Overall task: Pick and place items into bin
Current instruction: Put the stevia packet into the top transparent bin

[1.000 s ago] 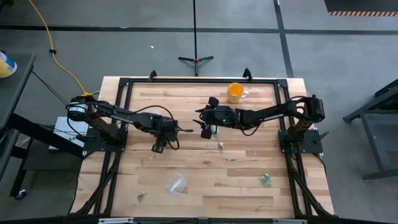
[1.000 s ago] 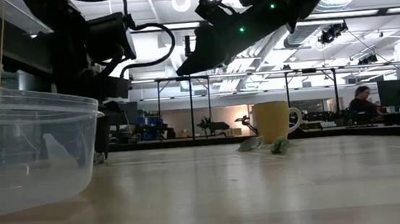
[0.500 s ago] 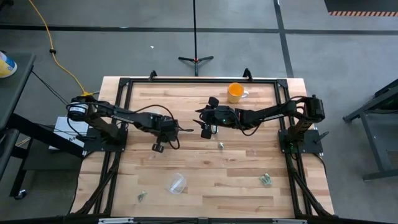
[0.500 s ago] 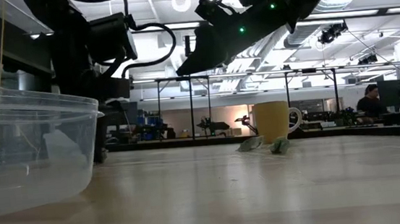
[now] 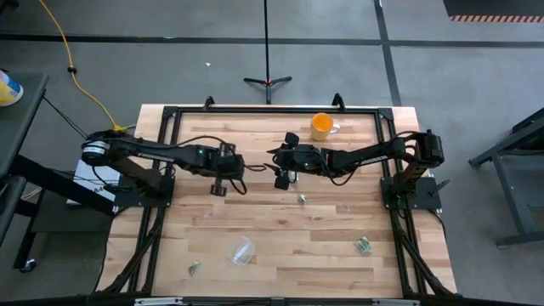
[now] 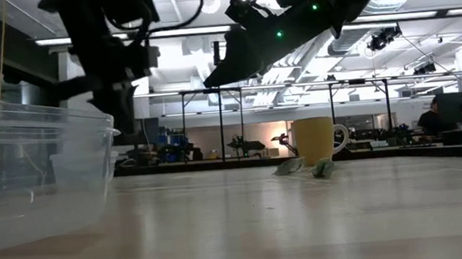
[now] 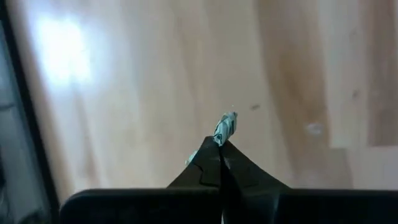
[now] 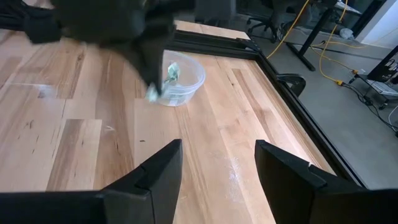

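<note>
My left gripper (image 5: 218, 189) hangs above the table's middle left, shut on one tiny silvery green item (image 7: 225, 127). My right gripper (image 5: 280, 180) waits open above the table's centre, with nothing between its fingers (image 8: 158, 174). The bin, a clear plastic tub (image 5: 241, 251), stands near the left rail by my left arm; another clear tub rests on its base near the front edge and fills the left of the low view (image 6: 33, 172). More items lie flat on the wood: one near the centre (image 5: 302, 199), one at the front right (image 5: 363, 246), one at the front left (image 5: 195, 268). My left gripper pinches the item between the free ends of its two fingers (image 7: 211, 152). The crumpled end of the item (image 7: 227, 119) sticks out past the tips. The fingers point down from above, and the item is lifted clear of the wood.
An orange mug (image 5: 321, 126) stands upright at the far edge, behind two items in the low view (image 6: 323, 168). A black frame (image 5: 255, 110) runs round the tabletop. Bare wood lies between my left gripper and the tub near the front edge.
My left gripper has risen from the tabletop and shifted a little toward the far edge, carrying the small item up clear of the wood. My right gripper has kept still.
</note>
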Controlling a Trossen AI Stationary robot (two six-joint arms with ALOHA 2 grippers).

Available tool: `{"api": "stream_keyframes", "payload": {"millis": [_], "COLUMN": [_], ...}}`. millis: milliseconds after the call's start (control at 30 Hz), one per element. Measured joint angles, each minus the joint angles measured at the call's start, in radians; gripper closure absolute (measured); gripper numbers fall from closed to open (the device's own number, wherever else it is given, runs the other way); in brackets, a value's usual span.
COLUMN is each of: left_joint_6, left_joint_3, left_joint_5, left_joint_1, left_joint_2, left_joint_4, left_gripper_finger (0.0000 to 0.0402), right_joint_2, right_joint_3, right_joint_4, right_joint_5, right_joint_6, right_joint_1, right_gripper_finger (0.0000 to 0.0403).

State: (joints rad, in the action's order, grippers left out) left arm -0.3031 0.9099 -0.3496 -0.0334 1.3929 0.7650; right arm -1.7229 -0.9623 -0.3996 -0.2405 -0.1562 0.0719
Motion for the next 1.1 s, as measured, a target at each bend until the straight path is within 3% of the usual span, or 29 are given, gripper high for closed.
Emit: {"api": "stream_keyframes", "payload": {"millis": [167,467,867,967,1100], "left_joint_6": [0.136,0.286,0.355,0.382,0.326], "left_joint_3": [0.004,0.003,0.003,0.003,-0.028], "left_joint_5": [-0.103,-0.037,-0.035,-0.022,0.017], "left_joint_1": [-0.005,-0.094,-0.177,-0.173,-0.153], "left_joint_2": [-0.067,-0.077,-0.077,-0.077,-0.111], "left_joint_4": [0.147,0.268,0.278,0.266,0.103], "left_gripper_finger": [0.0366,0.0377,0.0166,0.0135,0.0123], "right_joint_2": [0.000,0.000,0.000,0.000,0.008], "right_joint_3": [0.000,0.000,0.000,0.000,0.000], "right_joint_4": [0.000,0.000,0.005,0.026,0.116], "right_joint_5": [0.000,0.000,0.000,-0.017,-0.166], "right_joint_6": [0.000,0.000,0.000,0.020,0.138], "right_joint_1": [0.000,0.000,0.000,-0.001,0.000], "right_gripper_finger": [0.0210,0.0210,0.0210,0.0210,0.0210]}}
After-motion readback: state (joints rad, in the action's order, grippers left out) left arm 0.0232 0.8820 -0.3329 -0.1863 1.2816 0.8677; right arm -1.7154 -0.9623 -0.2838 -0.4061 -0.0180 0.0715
